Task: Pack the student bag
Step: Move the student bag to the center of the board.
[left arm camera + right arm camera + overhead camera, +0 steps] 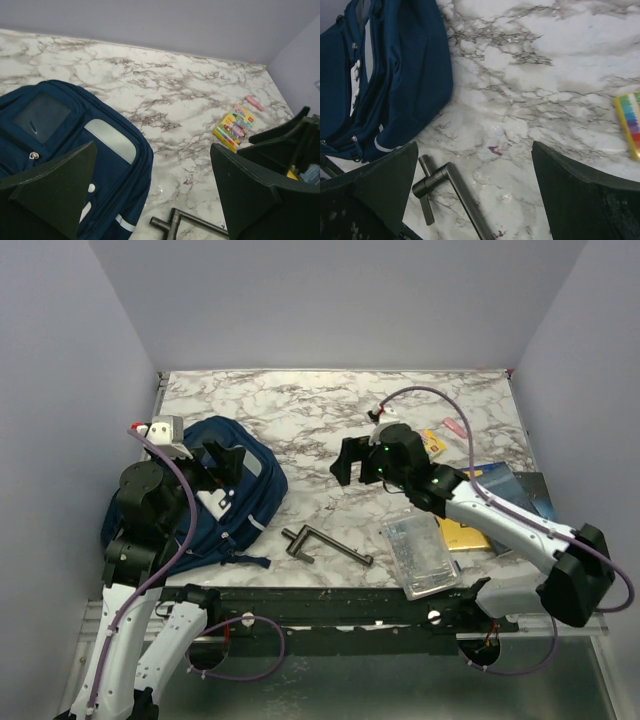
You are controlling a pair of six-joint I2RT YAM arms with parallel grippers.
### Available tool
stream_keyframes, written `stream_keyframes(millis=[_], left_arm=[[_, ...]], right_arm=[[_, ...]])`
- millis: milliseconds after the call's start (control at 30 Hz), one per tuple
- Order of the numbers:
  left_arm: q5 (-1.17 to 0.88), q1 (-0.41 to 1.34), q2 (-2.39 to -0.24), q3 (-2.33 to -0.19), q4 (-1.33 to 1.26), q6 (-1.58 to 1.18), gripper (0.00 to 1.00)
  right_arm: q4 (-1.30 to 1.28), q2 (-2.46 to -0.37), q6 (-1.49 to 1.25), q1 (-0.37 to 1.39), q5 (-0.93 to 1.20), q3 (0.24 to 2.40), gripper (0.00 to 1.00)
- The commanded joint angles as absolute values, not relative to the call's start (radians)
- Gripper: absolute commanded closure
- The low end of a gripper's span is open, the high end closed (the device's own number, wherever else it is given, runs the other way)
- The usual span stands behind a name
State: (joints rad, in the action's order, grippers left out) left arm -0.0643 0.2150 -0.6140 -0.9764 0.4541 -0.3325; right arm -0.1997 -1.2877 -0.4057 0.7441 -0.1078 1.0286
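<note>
Top external view: the student bag (215, 502) lies flat on its back at the left end of the marble bench (300, 405), pocket side up, straps toward the near edge, directly beneath the left arm. The left gripper (224, 466) hangs well above the bag's upper panel without touching it, jaws spread wide and holding nothing. Judgement: the bag sits there so that this arm can hold or open it, leaving the other free to fetch. The right wrist view shows zip pulls along the bag's side seam, but whether the main compartment is unzipped cannot be told. Just right of the bag, apart from it, a grey metal lever handle (325, 543) rests near the front edge. The right gripper (358, 470) hovers over bare bench at centre, between the bag and the loose goods. Its jaws are likewise fully apart and empty, and they point toward the bag side. Further right lie a clear plastic case (420, 555) partly over a yellow book (465, 536), then a blue-covered book (505, 485) under the right forearm. A colourful crayon box (432, 443) and a small pink item (457, 427) lie behind these. Judgement: the goods are grouped within the right arm's reach for transfer leftward. Nothing is seen inside the bag, so packing appears not yet begun.
</note>
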Motion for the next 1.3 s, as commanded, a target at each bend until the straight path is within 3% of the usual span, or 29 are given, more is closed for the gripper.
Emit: stream_keyframes(millis=[0,200,300,500,700,800,900,1033,1267], left_arm=[[-0.113,0.207,-0.603,-0.962,0.526,-0.363,0.02],[-0.109,0.209,-0.544,-0.917,0.543,-0.373,0.02],[-0.117,0.209,-0.541,-0.907,0.553,-0.361,0.02],[-0.154,0.210,-0.566,-0.900,0.555,-0.379,0.02],[-0.182,0.226,-0.612,-0.902,0.541,-0.393,0.02],[-0.185,0.232,-0.631,-0.908,0.537,-0.393,0.02],[-0.190,0.239,-0.647,-0.913,0.534,-0.393,0.02],[-0.201,0.249,-0.656,-0.911,0.528,-0.405,0.02],[-0.232,0.262,-0.670,-0.907,0.523,-0.424,0.02]], right_arm=[[0.054,-1.419,-0.538,0.822,-0.031,1.023,0.00],[0.149,-1.703,-0.867,0.867,-0.029,1.134,0.00],[0.274,-1.771,-0.881,0.914,-0.096,1.144,0.00],[0.257,-1.946,-0.863,0.922,-0.131,1.290,0.03],[0.336,-2.010,-0.903,0.920,-0.175,1.310,0.27],[0.364,-2.028,-0.914,0.920,-0.212,1.310,0.50],[0.405,-2.042,-0.940,0.906,-0.223,1.296,0.65],[0.400,-2.056,-0.935,0.882,-0.257,1.306,0.99],[0.366,-2.097,-0.891,0.734,-0.207,1.331,1.00]])
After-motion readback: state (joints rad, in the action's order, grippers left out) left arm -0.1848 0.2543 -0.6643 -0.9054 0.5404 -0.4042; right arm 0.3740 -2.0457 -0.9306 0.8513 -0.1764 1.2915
